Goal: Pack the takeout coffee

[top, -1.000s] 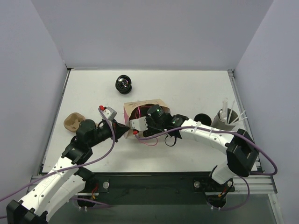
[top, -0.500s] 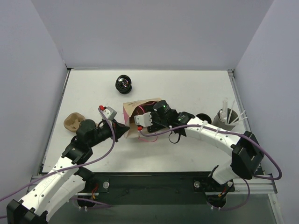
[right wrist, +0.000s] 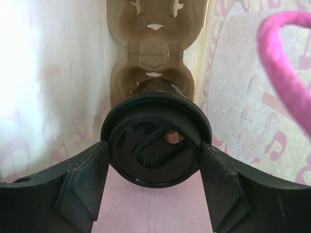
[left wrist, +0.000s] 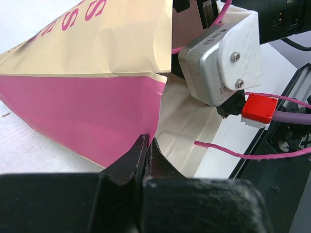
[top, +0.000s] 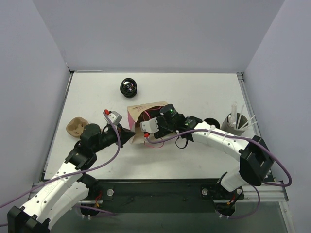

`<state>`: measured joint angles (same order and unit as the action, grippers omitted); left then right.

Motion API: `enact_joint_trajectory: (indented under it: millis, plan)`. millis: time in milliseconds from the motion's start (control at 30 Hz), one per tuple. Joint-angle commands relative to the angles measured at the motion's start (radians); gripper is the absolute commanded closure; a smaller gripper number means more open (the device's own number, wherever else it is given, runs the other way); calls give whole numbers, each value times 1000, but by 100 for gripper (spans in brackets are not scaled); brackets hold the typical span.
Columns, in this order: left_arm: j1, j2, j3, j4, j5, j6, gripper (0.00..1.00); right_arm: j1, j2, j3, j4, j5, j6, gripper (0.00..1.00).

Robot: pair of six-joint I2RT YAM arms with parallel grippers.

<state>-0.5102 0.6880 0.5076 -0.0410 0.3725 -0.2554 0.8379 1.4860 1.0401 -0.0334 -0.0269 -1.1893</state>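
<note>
The pink paper bag (top: pixel 137 114) lies open on the table. My left gripper (left wrist: pixel 147 145) is shut on the edge of its mouth and shows in the top view (top: pixel 129 136). My right gripper (right wrist: pixel 154 151) reaches inside the bag. Its fingers (right wrist: pixel 87 174) press both sides of a black lidded coffee cup (right wrist: pixel 155 138). The cup sits in a pocket of a brown cardboard carrier (right wrist: pixel 153 48). A second black cup (top: pixel 129 87) is on the table behind the bag. A third (top: pixel 210 122) is partly hidden behind my right arm.
A grey cup with white sticks (top: pixel 234 124) stands at the right edge. Another brown cardboard carrier (top: pixel 75 126) lies at the left, beside my left arm. The bag's pink string handle (left wrist: pixel 233 150) trails on the table by the right wrist camera (top: pixel 149 125).
My right wrist has shifted a little to the right and back at the bag's mouth. The left gripper and the bag stay put.
</note>
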Motion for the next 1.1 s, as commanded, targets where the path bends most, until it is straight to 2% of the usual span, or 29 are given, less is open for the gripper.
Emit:
enact_joint_trajectory:
  millis: [0,1067]
  plan:
    - [10,1,5,16,36,-7,100,-10,17,-9,53,-25,-26,78]
    - [29,-5,-24,89,54,-104,100,12,112,32,81,5,-41,79]
